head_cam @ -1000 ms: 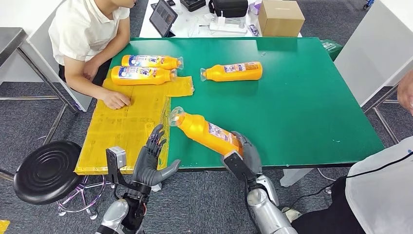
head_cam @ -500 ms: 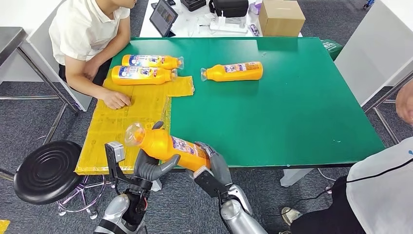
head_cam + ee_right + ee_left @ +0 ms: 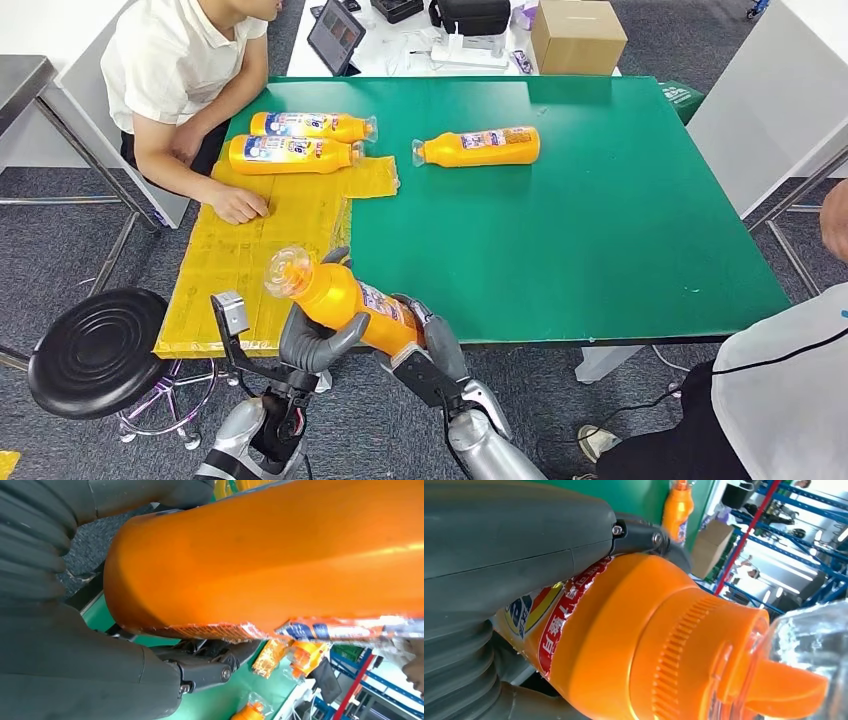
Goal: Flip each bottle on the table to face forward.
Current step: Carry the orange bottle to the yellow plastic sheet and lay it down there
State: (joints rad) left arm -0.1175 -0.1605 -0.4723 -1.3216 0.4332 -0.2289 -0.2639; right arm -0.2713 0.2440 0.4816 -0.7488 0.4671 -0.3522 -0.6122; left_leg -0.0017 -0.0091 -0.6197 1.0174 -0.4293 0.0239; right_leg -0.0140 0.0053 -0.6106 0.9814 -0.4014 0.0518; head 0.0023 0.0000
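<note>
Both hands on one bottle [image 3: 345, 300] now: right hand [image 3: 425, 345] gripping its base, left hand [image 3: 315, 340] newly cupping its neck (lifted off the tabletop [image 3: 560, 220] edge); mid-handover, probably.

Both arms are silver metal. The left hand [image 3: 312, 340] and right hand [image 3: 432, 352] are dark grey, with ribbed covers and small screws at the fingers [image 3: 644, 534].

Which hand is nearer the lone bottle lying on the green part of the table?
Right. The right hand, gripping the lifted bottle's base, lies nearer the lone bottle; the left hand, under its neck, is farther.
</note>
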